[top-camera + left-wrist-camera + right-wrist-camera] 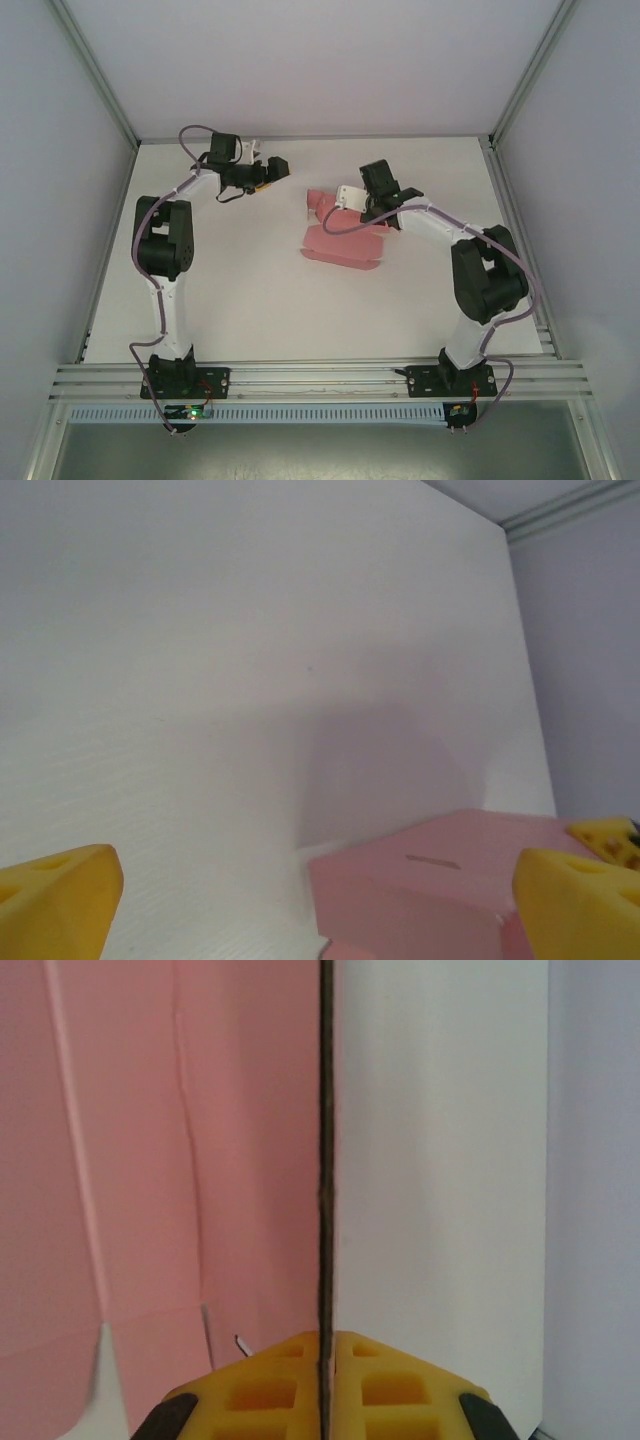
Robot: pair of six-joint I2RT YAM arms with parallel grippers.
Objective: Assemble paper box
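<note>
Both arms noted: right fingers [270, 1390] pinch a flap [322, 1160] of the paper box [345, 240] (right of centre on the table [250, 300]), left fingers [55, 895] spread empty; advise folding squarely, left bracing.

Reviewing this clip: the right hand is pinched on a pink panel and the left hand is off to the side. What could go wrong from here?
1. The right hand grips only the thin edge of a paper box panel, so the card may crease or slip free.
2. The left hand is open and apart from the box, so nothing pins it. A pull would likely drag the whole box across the table.
</note>
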